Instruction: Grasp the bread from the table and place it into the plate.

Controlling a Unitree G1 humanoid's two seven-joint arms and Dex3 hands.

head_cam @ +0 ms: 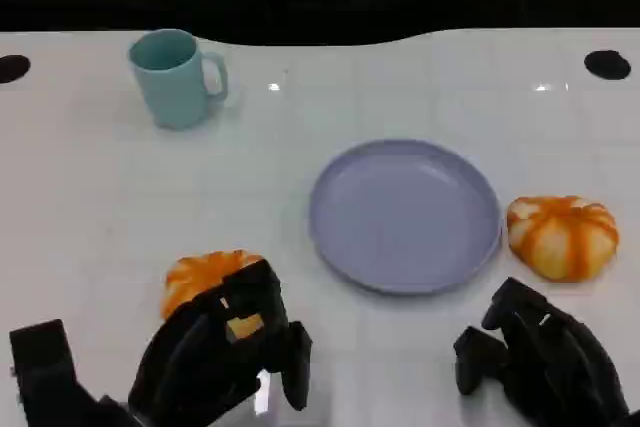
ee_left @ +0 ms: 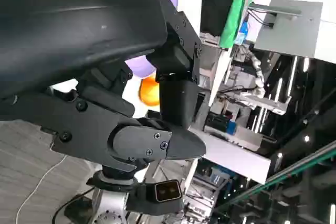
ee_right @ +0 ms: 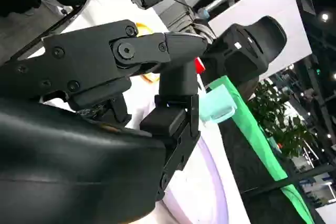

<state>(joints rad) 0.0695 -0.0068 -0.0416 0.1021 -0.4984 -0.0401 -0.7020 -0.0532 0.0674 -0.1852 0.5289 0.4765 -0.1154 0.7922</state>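
While left hand (head_cam: 225,347) hovers over orange-and-white round bread roll (head_cam: 205,282) on white table (head_cam: 90,207), fingers are shut, holding nothing. Advice: settle fingers low around roll, squeeze gently, lift straight. Teal ceramic mug (head_cam: 177,77) far back, well apart. Lavender round plate (head_cam: 405,215) centre-right: target. Second striped orange roll (head_cam: 562,236) just beside plate. Right hand (head_cam: 540,357) near it, fingers curled, holding nothing.

The white tabletop (head_cam: 90,197) carries a teal mug (head_cam: 176,78) at far left, a lavender plate (head_cam: 404,215) at centre, and two orange breads (head_cam: 205,277) (head_cam: 562,236) on either side of the plate
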